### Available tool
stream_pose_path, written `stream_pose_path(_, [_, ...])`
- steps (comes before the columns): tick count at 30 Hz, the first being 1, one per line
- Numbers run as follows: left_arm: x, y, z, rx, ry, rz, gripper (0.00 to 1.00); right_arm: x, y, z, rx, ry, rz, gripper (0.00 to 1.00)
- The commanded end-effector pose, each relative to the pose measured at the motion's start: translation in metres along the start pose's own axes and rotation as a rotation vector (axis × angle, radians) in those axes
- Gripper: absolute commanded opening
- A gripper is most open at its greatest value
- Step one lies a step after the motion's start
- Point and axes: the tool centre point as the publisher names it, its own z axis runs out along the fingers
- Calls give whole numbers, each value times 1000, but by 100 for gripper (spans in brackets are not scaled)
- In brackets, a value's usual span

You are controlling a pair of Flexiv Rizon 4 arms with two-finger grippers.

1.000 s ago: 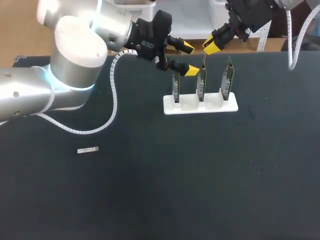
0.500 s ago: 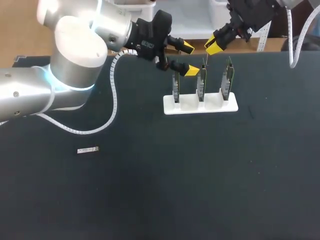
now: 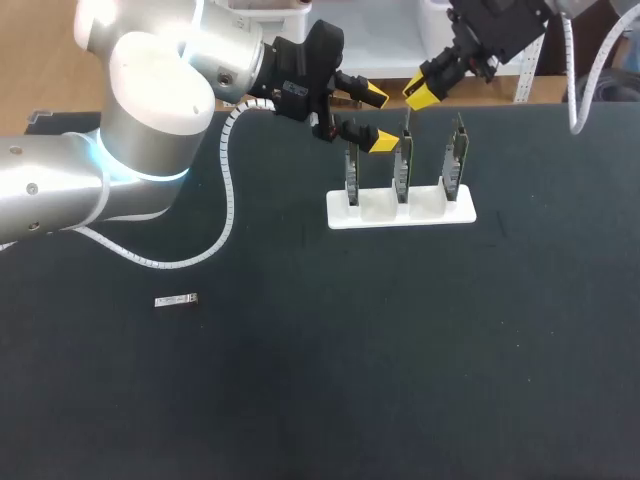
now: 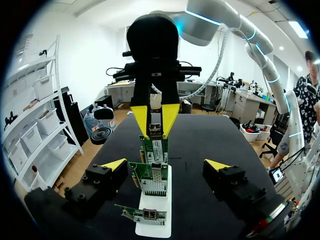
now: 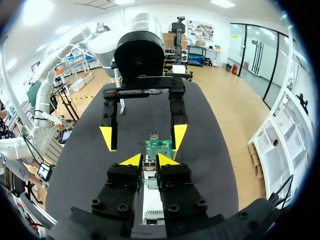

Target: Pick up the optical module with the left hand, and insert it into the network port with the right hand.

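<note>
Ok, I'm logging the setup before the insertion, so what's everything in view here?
table: one, black, under everything.
card holder: one, white, far middle of the table.
network cards: three, green, upright in the holder.
loose optical module: one, silver, lying flat near the table's left side.
held optical module: one, silver, above the cards.
left arm: one, silver, jaws open beside the left card.
right arm: one, silver, jaws shut on the held optical module.

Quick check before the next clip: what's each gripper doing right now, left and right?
Left gripper: jaws open, holding nothing.
Right gripper: jaws shut on the optical module.
</note>
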Motion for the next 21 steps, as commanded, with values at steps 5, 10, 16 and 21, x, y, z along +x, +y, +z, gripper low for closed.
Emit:
stream_pose_path(5, [-1,1,1,2,6,-2,100,-2,-2,3,-9,3,-1,0])
stream_pose_path(10, [-1,1,1,2,6,-2,100,-2,-1,5,-12,8,-1,0])
stream_pose_path(16, [-1,1,1,2,6,-2,100,-1,1,5,-13,13,0,0])
stream_pose_path(21, [-1,1,1,2,6,-2,100,1,2,4,-11,15,6,0])
